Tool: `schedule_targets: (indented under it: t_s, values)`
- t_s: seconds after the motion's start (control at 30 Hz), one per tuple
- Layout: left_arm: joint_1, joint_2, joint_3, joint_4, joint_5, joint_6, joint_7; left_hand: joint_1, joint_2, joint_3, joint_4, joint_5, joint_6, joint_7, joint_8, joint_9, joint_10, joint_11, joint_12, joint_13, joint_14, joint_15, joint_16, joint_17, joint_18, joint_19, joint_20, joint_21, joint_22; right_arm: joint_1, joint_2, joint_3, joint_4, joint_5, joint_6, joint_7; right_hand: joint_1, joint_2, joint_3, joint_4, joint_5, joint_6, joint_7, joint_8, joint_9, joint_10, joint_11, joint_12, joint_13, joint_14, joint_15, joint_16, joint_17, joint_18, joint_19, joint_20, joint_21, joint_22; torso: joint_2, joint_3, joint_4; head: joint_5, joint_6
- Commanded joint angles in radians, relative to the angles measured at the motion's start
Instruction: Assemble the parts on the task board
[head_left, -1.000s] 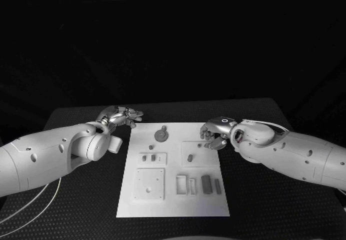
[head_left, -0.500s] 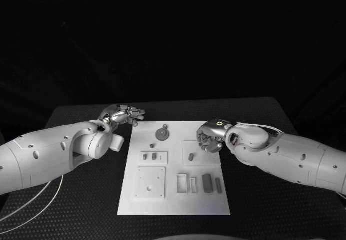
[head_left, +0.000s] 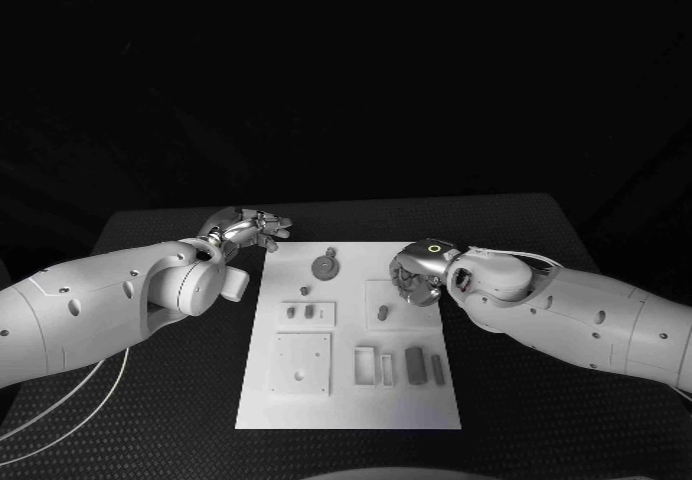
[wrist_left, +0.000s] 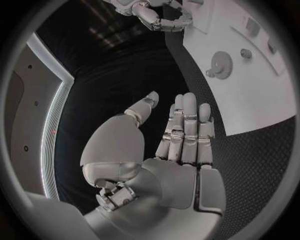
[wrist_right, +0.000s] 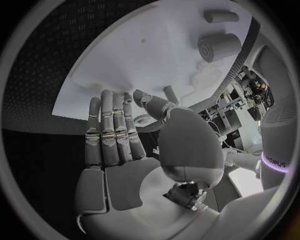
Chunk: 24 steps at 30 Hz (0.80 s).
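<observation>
The white task board (head_left: 346, 400) lies in the middle of the black table. On it are a round gear-like part (head_left: 326, 266), two small pieces (head_left: 299, 313) in a raised square, a short peg (head_left: 382, 313) and dark bars (head_left: 414, 366) beside empty slots near the front. My right hand (head_left: 418, 272) hovers over the board's far right part, just above the peg; its fingers (wrist_right: 112, 132) are straight, the thumb is apart, and it holds nothing. My left hand (head_left: 248, 230) stays off the board by its far left corner, fingers (wrist_left: 185, 130) extended and empty. The gear (wrist_left: 220, 65) lies ahead of it.
A raised square plate (head_left: 300, 365) with holes sits on the board's near left. Black table mat (head_left: 159, 400) surrounds the board on all sides. A cylinder-shaped part (wrist_right: 219, 47) stands on the board (wrist_right: 144, 60) nearer to me than my right hand.
My right hand has moved slightly left over the board's far right part and has turned. The left hand has barely moved.
</observation>
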Motion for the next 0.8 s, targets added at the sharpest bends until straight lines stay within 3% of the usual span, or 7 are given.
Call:
schedule_targets:
  t_s: [0.03, 0.5, 0.8]
  values:
    - [0.001, 0.003, 0.001, 0.001, 0.006, 0.017, 0.008, 0.0, 0.011, -0.004, -0.001, 0.002, -0.002, 0.0, 0.006, -0.002, 0.004, 0.006, 0.004, 0.001, 0.007, 0.003, -0.006, 0.0, 0.002, 0.007, -0.046, -0.004, -0.002, -0.009, 0.004, -0.008, -0.003, -0.037, 0.018, -0.004, 0.007, 0.0, 0.006, 0.0, -0.006, 0.007, -0.001, 0.006, 0.003, 0.009, 0.0, 0.007, 0.004, 0.009, -0.001, 0.005, 0.005, 0.006, 0.01, -0.001, 0.005, 0.002, 0.0, 0.0002, 0.0001, -0.001, 0.0]
    - [0.001, 0.003, 0.001, -0.002, 0.006, 0.02, -0.001, 0.0, 0.01, -0.005, -0.003, 0.002, -0.003, 0.0, 0.006, -0.002, 0.003, 0.006, 0.003, 0.001, 0.008, 0.003, -0.007, 0.0, 0.003, 0.008, -0.046, -0.005, -0.002, -0.011, 0.018, -0.018, -0.002, -0.073, 0.022, -0.016, 0.012, 0.002, 0.015, -0.01, -0.006, 0.021, -0.006, 0.014, 0.011, 0.015, -0.004, 0.01, 0.015, 0.014, -0.004, 0.007, 0.021, 0.006, 0.017, -0.005, 0.008, 0.006, 0.0, 0.0, -0.0005, -0.001, -0.004]
    - [0.001, 0.002, 0.001, 0.0, 0.006, 0.018, -0.006, 0.0, 0.01, -0.006, -0.004, 0.002, -0.004, 0.001, 0.006, -0.003, 0.002, 0.006, 0.003, 0.001, 0.009, 0.003, -0.008, 0.0, 0.003, 0.008, -0.046, -0.005, -0.002, -0.011, 0.022, -0.04, -0.002, -0.144, 0.032, -0.043, 0.032, 0.004, 0.024, -0.033, -0.006, 0.043, -0.012, 0.024, 0.022, 0.029, -0.012, 0.02, 0.033, 0.028, -0.01, 0.017, 0.049, 0.006, 0.03, -0.009, 0.016, 0.013, 0.0, -0.0002, -0.0009, -0.003, -0.007]
